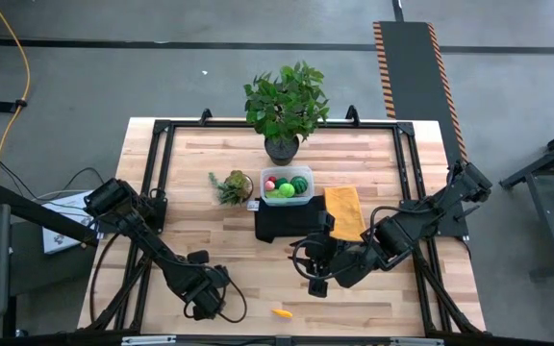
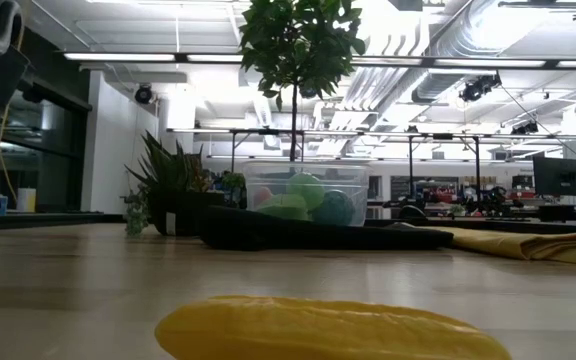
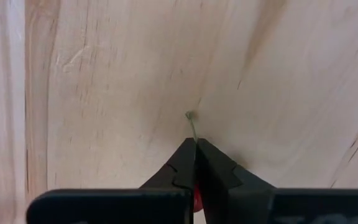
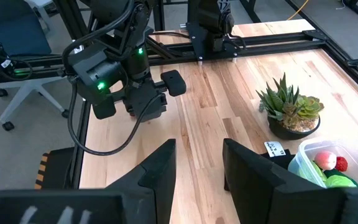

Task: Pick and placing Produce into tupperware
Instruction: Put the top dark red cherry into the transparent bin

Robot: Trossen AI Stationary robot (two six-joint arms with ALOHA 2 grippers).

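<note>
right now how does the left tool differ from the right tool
The left tool is shut, pinching a cherry by its stem; the right tool is open and empty. The left tool points straight down at bare wood near the table's front edge; the right tool sits by the black cloth, facing across the table. Both are dark and two-fingered.

Both arms (image 1: pixel 162 255) are matte black with boxy joints and looping black cables; the left wrist (image 4: pixel 107 81) shows glowing green indicator lights
</note>
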